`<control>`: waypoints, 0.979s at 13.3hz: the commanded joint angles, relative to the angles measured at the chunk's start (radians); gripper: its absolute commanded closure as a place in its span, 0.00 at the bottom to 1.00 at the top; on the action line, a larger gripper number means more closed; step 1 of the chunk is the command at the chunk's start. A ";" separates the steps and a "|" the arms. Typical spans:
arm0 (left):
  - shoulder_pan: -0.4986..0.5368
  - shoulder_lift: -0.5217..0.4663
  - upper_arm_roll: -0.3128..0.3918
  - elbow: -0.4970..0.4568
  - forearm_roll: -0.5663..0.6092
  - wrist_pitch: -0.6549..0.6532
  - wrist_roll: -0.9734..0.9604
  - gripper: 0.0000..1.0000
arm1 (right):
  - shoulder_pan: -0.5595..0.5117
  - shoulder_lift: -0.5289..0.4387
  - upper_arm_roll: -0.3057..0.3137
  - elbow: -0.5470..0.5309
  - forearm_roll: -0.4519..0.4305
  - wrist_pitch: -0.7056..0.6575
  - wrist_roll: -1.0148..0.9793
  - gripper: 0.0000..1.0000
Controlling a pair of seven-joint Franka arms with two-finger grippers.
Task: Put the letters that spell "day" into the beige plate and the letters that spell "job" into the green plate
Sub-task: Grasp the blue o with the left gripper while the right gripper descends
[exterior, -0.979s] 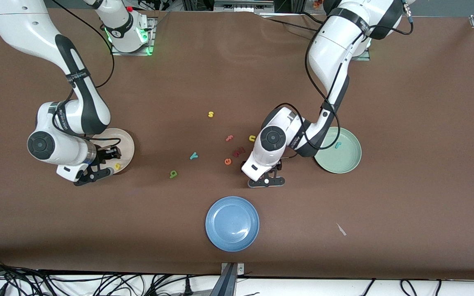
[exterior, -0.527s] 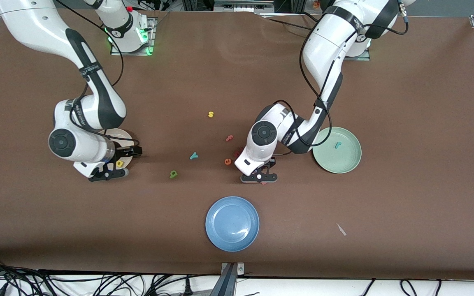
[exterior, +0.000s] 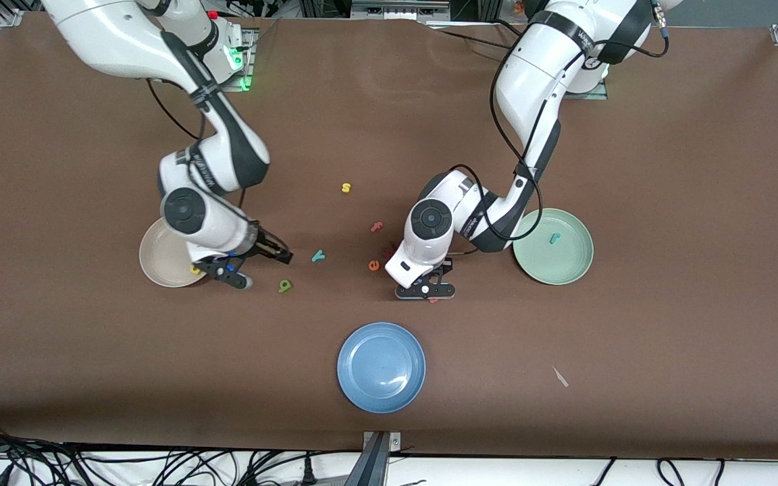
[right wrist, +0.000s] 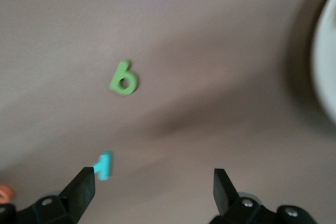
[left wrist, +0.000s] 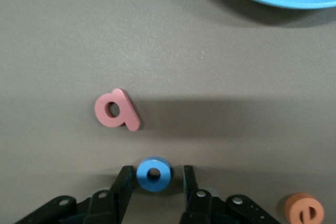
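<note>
The beige plate holds the yellow a. The green plate holds the teal j. My right gripper hangs open over the table between the beige plate and the green d. Its wrist view shows the d, with the teal y by one fingertip. My left gripper is down on the table with the blue o between its fingers: one finger touches it, the other stands a little off. The red-pink a lies just past it.
A blue plate sits nearest the front camera. An orange e, a pink f and a yellow s lie loose mid-table. The teal y is beside the d. A small scrap lies toward the left arm's end.
My right arm swung from over the beige plate toward the d and y, leaving the yellow a in the plate. My left gripper shifted slightly and narrowed around the blue o.
</note>
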 commanded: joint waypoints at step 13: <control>0.114 -0.338 0.005 -0.119 0.033 -0.546 0.071 1.00 | 0.134 0.196 -0.026 0.148 -0.059 0.110 0.480 0.01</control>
